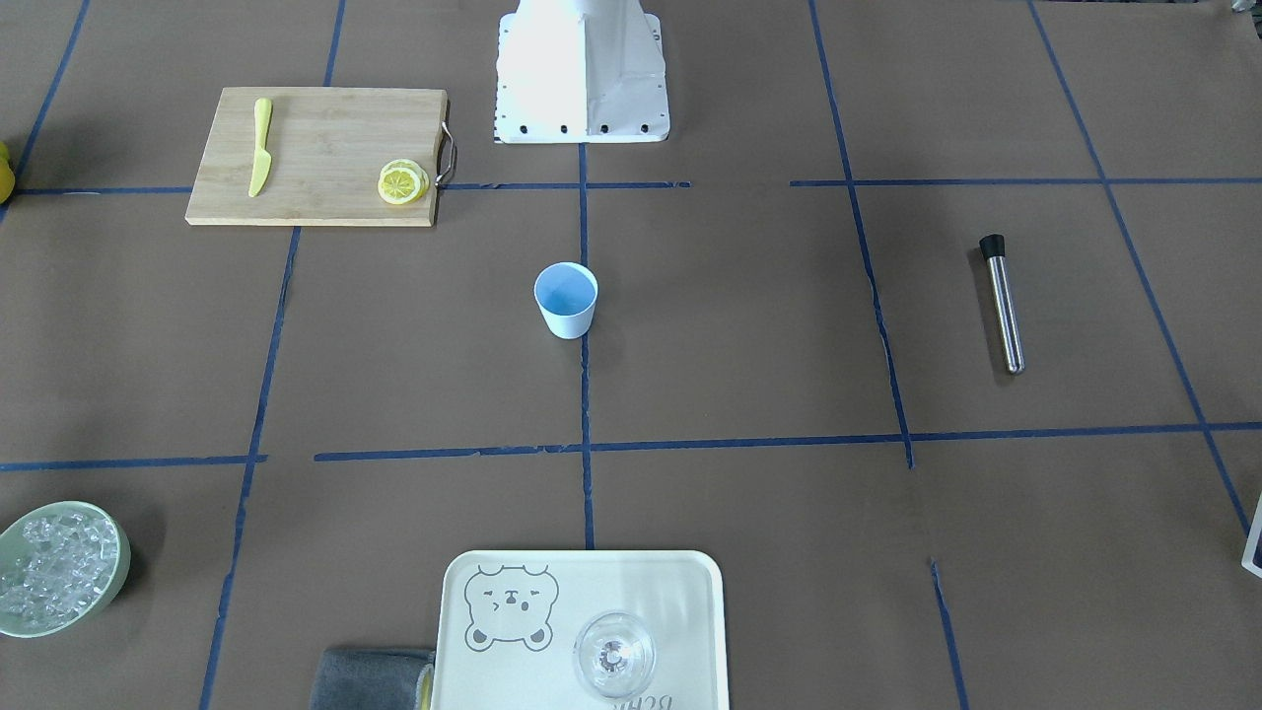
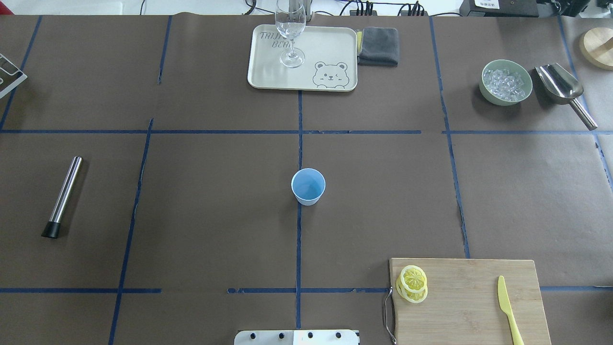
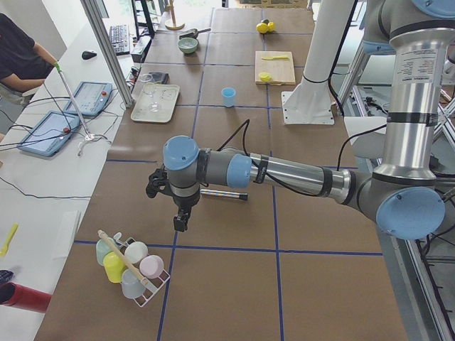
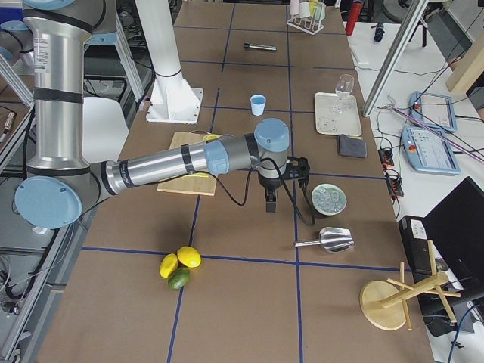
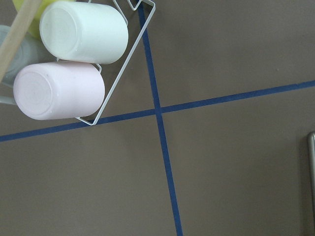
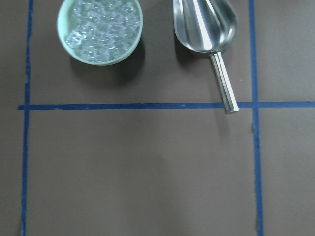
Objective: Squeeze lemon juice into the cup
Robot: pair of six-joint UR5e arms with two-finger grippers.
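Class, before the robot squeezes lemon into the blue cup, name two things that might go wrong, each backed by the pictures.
1. The lemon slices lie stacked, overlapping, at a corner of the cutting board, so a pinch may lift several or slip.
2. The cup is small and stands alone mid-table; a nudge might tip it, or juice miss it.

1. The table [image 2: 215, 215] is covered in matt brown paper.
2. The cup [image 2: 308, 187] is smooth light-blue plastic.
3. The cutting board [image 2: 469, 302] is pale, grained wood.
4. The scoop [image 6: 204, 24] is glossy polished metal, and the rod [image 2: 64, 194] is a duller, brushed metal.
5. The cloth [image 2: 378, 45] is soft grey fabric.
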